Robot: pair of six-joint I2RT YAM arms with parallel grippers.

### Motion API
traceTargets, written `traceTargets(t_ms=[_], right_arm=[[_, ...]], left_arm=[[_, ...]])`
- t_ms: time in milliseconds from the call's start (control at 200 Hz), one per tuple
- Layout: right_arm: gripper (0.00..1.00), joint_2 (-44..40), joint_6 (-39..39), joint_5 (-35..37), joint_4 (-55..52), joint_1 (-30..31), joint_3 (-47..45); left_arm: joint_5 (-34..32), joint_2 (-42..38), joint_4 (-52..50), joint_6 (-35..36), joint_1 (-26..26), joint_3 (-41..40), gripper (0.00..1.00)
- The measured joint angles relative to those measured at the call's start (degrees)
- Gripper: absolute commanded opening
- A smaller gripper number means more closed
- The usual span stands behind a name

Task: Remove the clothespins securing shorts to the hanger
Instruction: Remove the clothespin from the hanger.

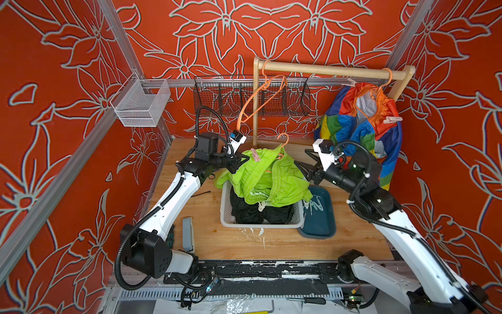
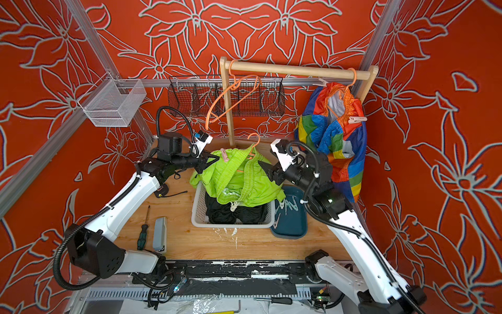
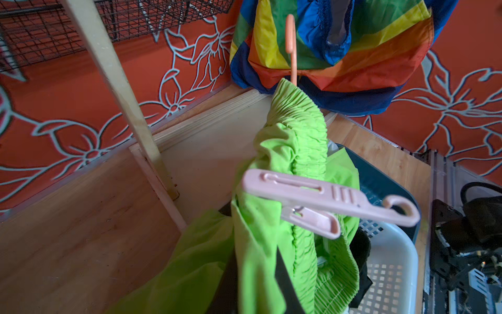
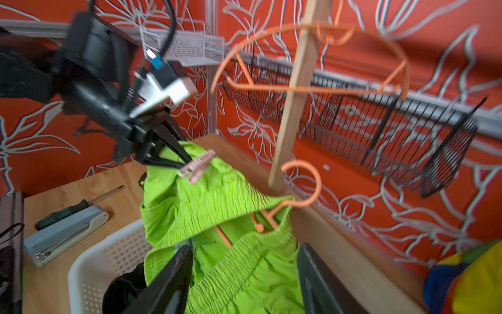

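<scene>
Your left gripper [image 4: 185, 162] is clenched on the waistband of the lime green shorts [image 1: 269, 179], its tips just beside the pink clothespin [image 3: 320, 201] that bites the same edge. Your right gripper [image 4: 244, 246] stands released, its fingers spread wide over the other waistband fold, near the orange hanger hook [image 1: 284, 137]. The shorts spill over the rim of the white basket [image 1: 260, 225]. The wooden post [image 1: 255, 108] stands close behind them. Bare table [image 1: 244, 239] lies open in front of the basket.

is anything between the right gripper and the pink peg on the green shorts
Yes: the lime green shorts, bunched at the waistband, rise between the open right gripper and the pink clothespin, and the left gripper sits close beside that pin.
</scene>
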Motion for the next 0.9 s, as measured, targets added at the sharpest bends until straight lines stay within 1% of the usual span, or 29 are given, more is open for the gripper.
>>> traceTargets(t_ms=[75,170,390,501,721,896], right_arm=[[0.67,-2.0,-3.8,2.2,1.4,3.9,-0.7],[0.67,-1.7,-8.0,4.8,3.0,8.1,-2.9],[0.67,7.3,-16.4,13.0,5.9,15.1,-5.8],[0.67,9.8,-20.5,16.5,8.1,18.2,-6.8],[0.67,15.5,-29.5,22.8,16.1,23.0,-5.4],[0.66,20.4,-34.6,26.7,23.0,24.1,-5.4]], left_arm=[[-0.8,0.0,0.3,-0.2,-0.3,0.0,0.00],[-0.8,-0.2,0.4,-0.7,-0.3,0.0,0.00],[0.5,-0.3,0.4,-2.1,-0.4,0.0,0.00],[0.7,-0.3,0.4,-2.4,-0.4,0.0,0.00],[0.7,-0.3,0.4,-2.6,-0.4,0.0,0.00],[0.7,-0.3,0.5,-2.8,-0.4,0.0,0.00]])
